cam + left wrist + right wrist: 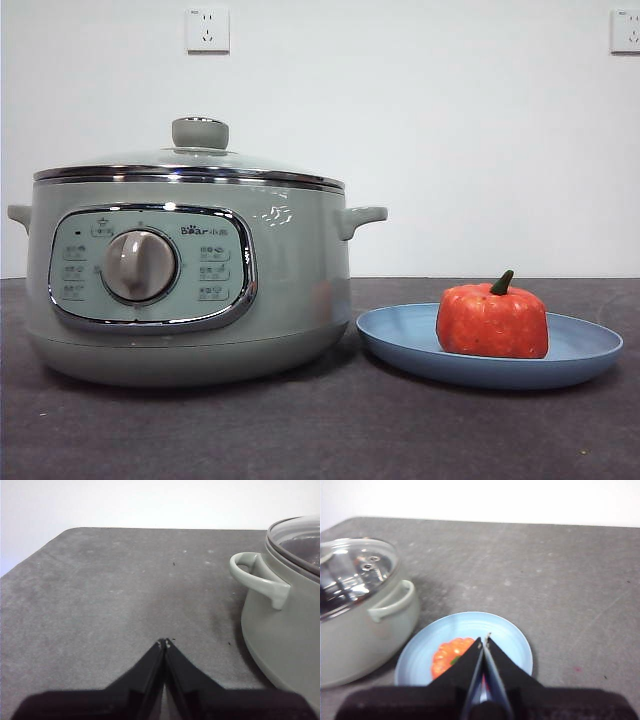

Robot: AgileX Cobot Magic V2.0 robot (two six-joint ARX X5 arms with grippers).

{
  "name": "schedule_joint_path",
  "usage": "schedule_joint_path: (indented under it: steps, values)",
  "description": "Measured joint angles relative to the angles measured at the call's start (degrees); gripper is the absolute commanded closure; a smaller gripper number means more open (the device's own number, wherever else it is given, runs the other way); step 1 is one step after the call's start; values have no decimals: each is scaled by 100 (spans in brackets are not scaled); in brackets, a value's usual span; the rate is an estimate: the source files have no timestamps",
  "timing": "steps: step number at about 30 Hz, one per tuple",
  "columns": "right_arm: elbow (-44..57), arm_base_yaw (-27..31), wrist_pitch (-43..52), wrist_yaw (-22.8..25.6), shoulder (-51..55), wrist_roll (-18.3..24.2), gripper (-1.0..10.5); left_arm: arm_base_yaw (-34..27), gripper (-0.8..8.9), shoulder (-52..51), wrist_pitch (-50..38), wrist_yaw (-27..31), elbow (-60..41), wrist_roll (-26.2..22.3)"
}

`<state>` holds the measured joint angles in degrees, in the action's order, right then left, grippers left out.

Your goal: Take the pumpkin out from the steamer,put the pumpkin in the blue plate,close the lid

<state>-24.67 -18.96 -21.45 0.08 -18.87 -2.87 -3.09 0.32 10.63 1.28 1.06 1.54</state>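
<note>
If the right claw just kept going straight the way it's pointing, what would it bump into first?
Most likely the table or the wall beyond the blue plate: in the right wrist view the shut right gripper is short of the plate, aimed only a little downward, so it would likely pass over the pumpkin. It could clip the pumpkin instead; depth is hard to judge.

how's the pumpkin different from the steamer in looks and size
The pumpkin is orange-red with a dark green stem; the steamer is pale sage green with chrome trim. The pumpkin is far smaller than the steamer. The pumpkin sits on the blue plate, while the steamer stands directly on the table with its lid on. Both are squat and rounded, and neither is touched by a hand.
</note>
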Motion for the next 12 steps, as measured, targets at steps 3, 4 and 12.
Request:
schedule_joint_path:
  steps: [3, 4, 12]
  values:
    - [634, 789, 356, -415, 452, 74, 946, 0, 817, 0, 0, 0, 0, 0]
    - [850, 1008, 463, -424, 608, 83, 946, -2, 816, 0, 0, 0, 0, 0]
    - [2035, 1408, 944, -459, 1388, 103, 946, -2, 816, 2, 0, 0, 0, 0]
